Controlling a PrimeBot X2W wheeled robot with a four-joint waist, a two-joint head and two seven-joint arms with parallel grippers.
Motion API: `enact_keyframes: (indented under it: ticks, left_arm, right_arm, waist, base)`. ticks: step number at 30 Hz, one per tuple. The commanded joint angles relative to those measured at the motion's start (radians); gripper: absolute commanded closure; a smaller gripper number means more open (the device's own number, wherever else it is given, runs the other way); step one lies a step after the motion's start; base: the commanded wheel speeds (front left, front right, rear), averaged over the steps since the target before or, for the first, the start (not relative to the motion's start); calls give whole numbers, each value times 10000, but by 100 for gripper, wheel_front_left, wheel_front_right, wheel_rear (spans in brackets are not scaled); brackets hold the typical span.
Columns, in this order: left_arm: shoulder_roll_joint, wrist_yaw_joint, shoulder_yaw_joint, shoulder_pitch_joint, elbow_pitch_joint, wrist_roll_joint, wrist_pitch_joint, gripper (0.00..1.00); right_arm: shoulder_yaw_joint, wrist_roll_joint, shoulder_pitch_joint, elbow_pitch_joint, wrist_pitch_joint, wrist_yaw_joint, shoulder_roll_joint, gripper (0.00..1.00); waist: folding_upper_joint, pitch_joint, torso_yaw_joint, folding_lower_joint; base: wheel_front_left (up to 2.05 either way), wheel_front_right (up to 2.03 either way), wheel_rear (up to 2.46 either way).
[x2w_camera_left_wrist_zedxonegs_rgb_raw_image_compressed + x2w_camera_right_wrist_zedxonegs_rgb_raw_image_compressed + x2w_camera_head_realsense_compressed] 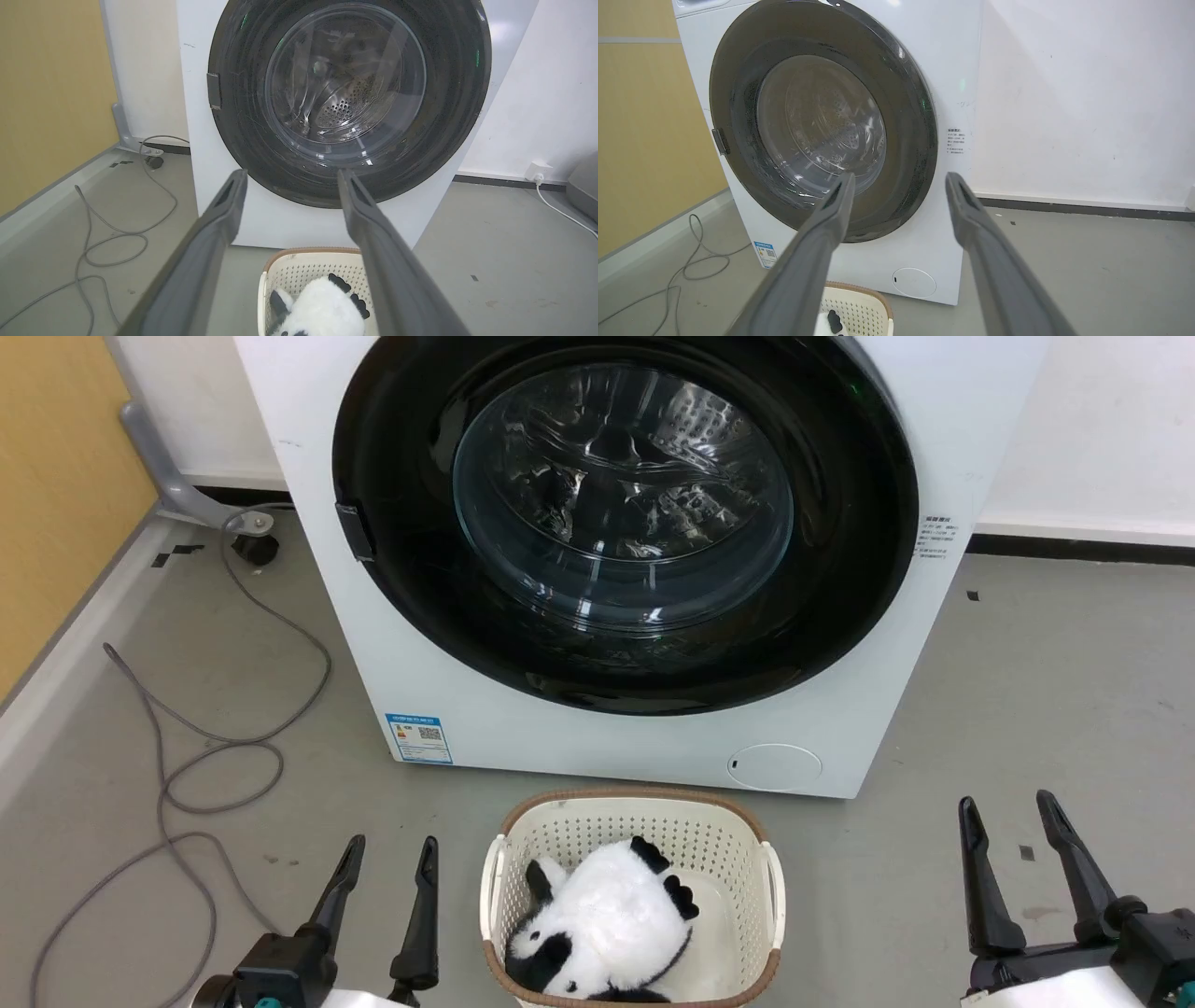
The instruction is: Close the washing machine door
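the washing machine door [411, 579] sits flush on the washing machine [560, 747], far centre. left gripper [393, 841] and right gripper [1006, 800] hang near, jaws wide, empty. risk: if the latch is not caught, the door may swing open.

the left gripper [392, 847] and right gripper [1005, 801] each have two long, slim, matte dark fingers [208, 242] tapering to narrow tips, a shallow groove just below each tip, blocky black housings [280, 971] at the finger roots, a white forearm shell [1046, 992] behind, and a small teal mark [268, 1002] under the left one's base.
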Motion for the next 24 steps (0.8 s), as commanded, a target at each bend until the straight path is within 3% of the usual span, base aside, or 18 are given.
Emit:
enact_keyframes:
  ticks: [1,2,24]
  left_arm:
    - [5,-4,-21,94,-119,70,-43,0]
    - [0,-14,-17,1,-89,25,3,100]
    - [-1,115,67,-108,-197,257,376,100]
  right_arm:
    - [-2,-58,88,-102,-43,-7,61,0]
    - [-1,-41,-1,-38,3,0,8,100]
    - [95,-187,-109,-6,369,-1,15,100]
  waist:
    - [0,-17,23,1]
    - [0,-19,19,1]
    - [0,-18,-103,1]
  base:
    - [0,0,0]
    - [0,0,0]
    - [0,0,0]
